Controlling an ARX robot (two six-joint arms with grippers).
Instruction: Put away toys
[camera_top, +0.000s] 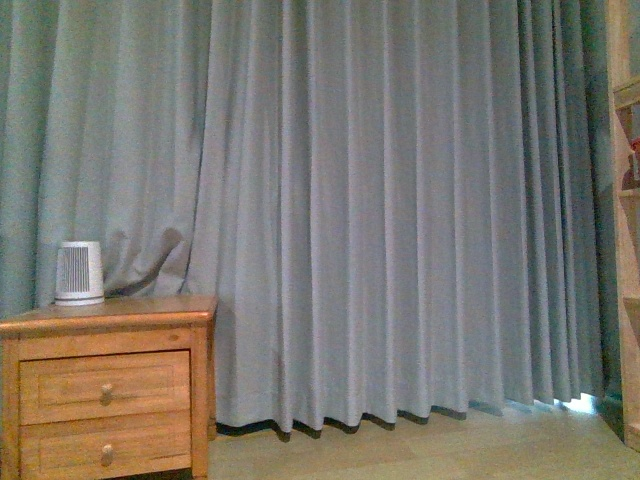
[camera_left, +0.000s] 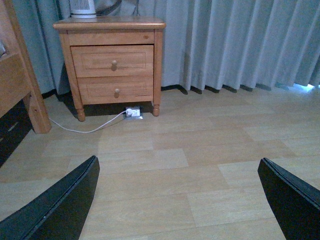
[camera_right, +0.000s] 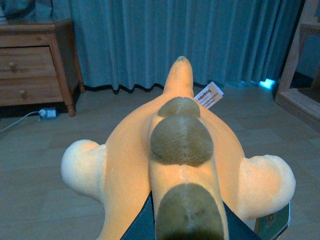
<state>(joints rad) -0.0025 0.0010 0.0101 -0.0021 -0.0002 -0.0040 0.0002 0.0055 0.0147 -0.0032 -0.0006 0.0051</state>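
The orange-yellow plush animal (camera_right: 180, 155) fills the right wrist view, with olive-brown patches along its ridge, pale rounded limbs at both sides and a white label near its far end. My right gripper (camera_right: 185, 227) is shut on it, its dark jaws pressing either side of the ridge, holding it above the floor. My left gripper (camera_left: 180, 200) is open and empty above the bare wooden floor, its two black fingers (camera_left: 60, 205) far apart. Neither arm shows in the front view.
A wooden two-drawer nightstand (camera_top: 105, 390) stands at the left by grey curtains (camera_top: 380, 200), with a white ribbed appliance (camera_top: 79, 272) on top. A white cable and plug (camera_left: 132, 112) lie under the nightstand. Wooden shelving (camera_top: 628, 200) stands at the right, a bed frame (camera_left: 20, 85) at the left.
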